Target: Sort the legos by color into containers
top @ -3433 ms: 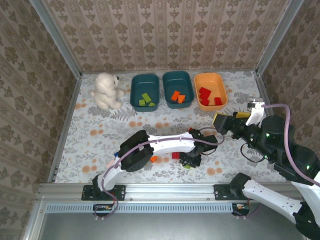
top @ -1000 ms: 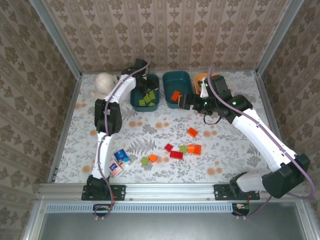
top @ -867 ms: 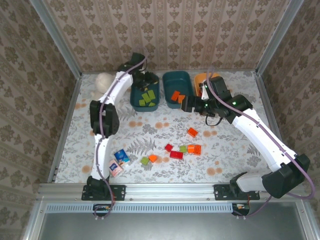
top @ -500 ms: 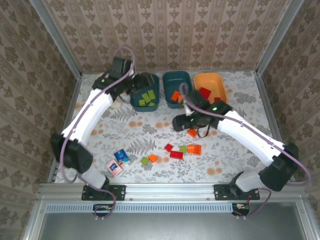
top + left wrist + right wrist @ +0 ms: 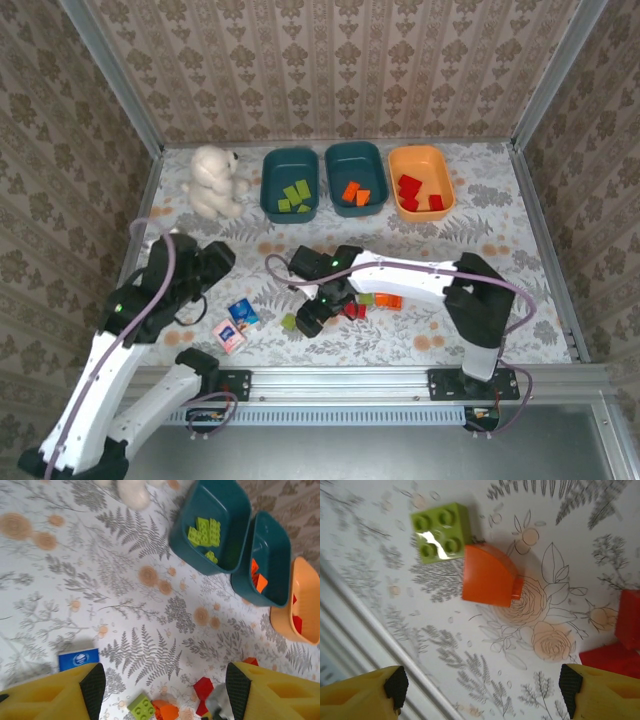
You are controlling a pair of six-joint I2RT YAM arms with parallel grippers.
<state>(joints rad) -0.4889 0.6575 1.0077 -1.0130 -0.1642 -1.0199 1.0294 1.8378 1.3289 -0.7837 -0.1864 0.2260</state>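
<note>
Three tubs stand at the back: a teal tub (image 5: 285, 165) with green legos (image 5: 294, 196), a teal tub (image 5: 350, 160) with orange legos (image 5: 356, 194), and an orange tub (image 5: 420, 160) with red legos (image 5: 414, 192). Loose bricks lie near the front: a green brick (image 5: 289, 322), a red one (image 5: 352, 310), another green (image 5: 366, 298) and an orange one (image 5: 388, 300). My right gripper (image 5: 312, 315) hangs open low over the table. Just ahead of its jaws lie an orange brick (image 5: 488, 576) and a green brick (image 5: 441, 531). My left gripper (image 5: 213, 260) is open and empty at the near left.
A white plush bear (image 5: 212, 180) sits at the back left. A blue carton (image 5: 241, 315) and a pink carton (image 5: 228, 336) lie front left, near the loose green brick. The table's front rail (image 5: 370, 630) runs close beside the right gripper. Patterned walls close in three sides.
My left arm has pulled back from the green-brick tub to the near left. My right gripper has come down from beside the middle tub to the loose bricks at the front.
</note>
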